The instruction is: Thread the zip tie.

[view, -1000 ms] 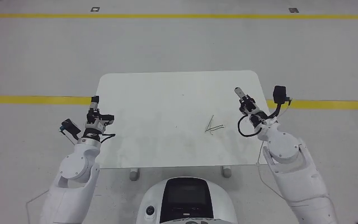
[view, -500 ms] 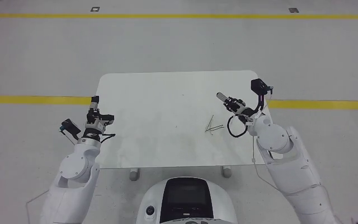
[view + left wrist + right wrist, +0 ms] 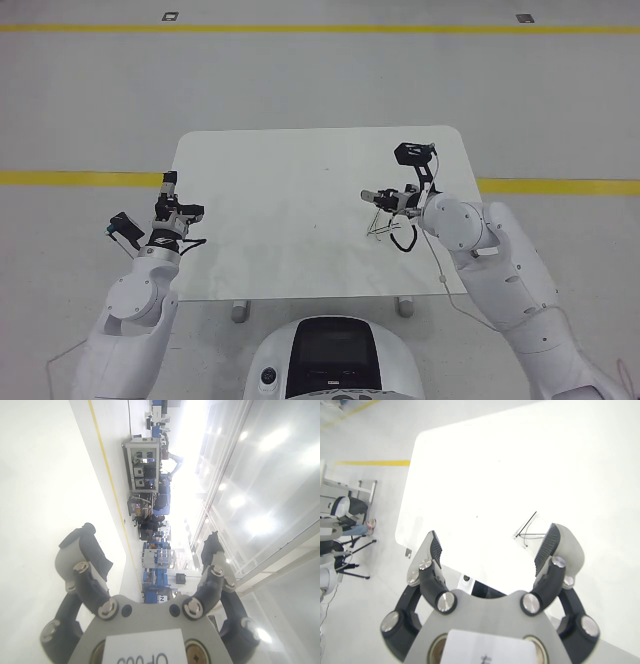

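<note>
Zip ties [image 3: 376,222] lie near spread right tool [image 3: 368,195]; left tool [image 3: 150,532] gapes, well apart.

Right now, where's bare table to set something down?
Bare: table from the left gripper at its edge across to the zip ties, and the far strip. Crowded: at the zip ties, by the open right gripper.

White table [image 3: 270,200], black zip ties [image 3: 378,229] lying on its right half
</note>
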